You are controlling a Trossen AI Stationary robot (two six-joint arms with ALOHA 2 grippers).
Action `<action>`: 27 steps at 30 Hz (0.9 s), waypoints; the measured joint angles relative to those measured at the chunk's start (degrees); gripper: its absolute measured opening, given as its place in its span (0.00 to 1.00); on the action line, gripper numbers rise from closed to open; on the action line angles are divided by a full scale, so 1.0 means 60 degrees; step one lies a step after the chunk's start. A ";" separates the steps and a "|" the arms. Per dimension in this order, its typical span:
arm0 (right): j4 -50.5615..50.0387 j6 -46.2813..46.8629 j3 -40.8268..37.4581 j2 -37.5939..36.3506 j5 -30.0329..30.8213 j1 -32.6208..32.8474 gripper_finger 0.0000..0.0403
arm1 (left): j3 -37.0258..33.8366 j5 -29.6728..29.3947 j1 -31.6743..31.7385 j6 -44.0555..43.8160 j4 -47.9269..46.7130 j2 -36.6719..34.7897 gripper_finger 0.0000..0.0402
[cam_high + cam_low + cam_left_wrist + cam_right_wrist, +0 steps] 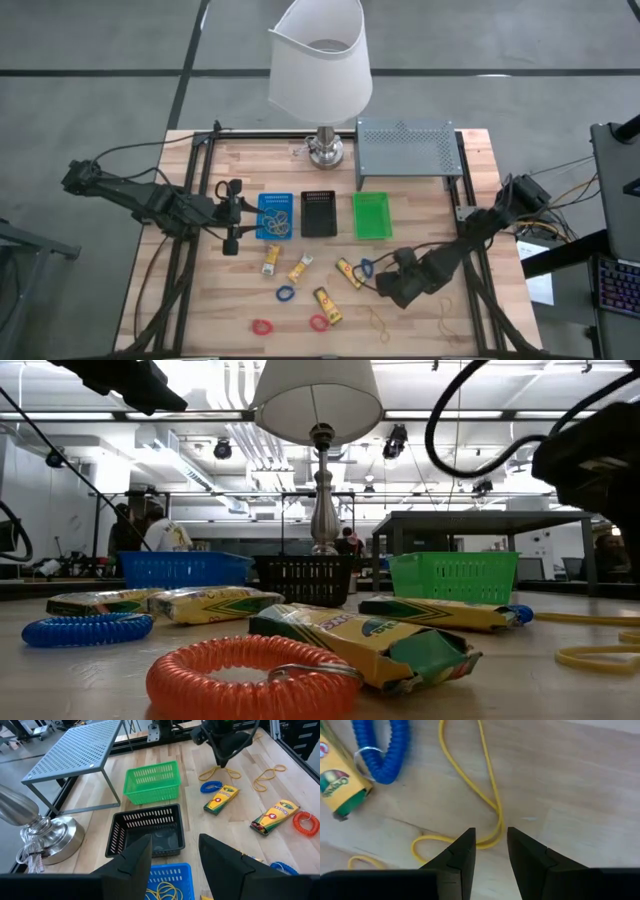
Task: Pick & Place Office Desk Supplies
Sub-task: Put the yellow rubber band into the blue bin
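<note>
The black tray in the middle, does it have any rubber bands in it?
No. In the left wrist view the black tray shows a bare bottom, while the rubber bands lie in the blue tray.

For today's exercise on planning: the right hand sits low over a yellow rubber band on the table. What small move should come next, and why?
Probably close the right hand on the rubber band. A strand of the band runs into the gap between its open fingers, low over the wood, so it looks lined up for a pinch before lifting.
</note>
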 joint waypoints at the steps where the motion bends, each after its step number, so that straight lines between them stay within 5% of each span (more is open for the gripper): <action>1: 0.0030 -0.0004 0.0005 0.0048 -0.0045 -0.0026 0.27 | 0.0000 0.0002 -0.0001 0.0002 0.0000 0.0000 0.42; 27: -0.0103 -0.0176 -0.0035 0.0166 -0.0410 -0.0265 0.02 | 0.0000 0.0000 -0.0001 0.0000 0.0002 0.0000 0.42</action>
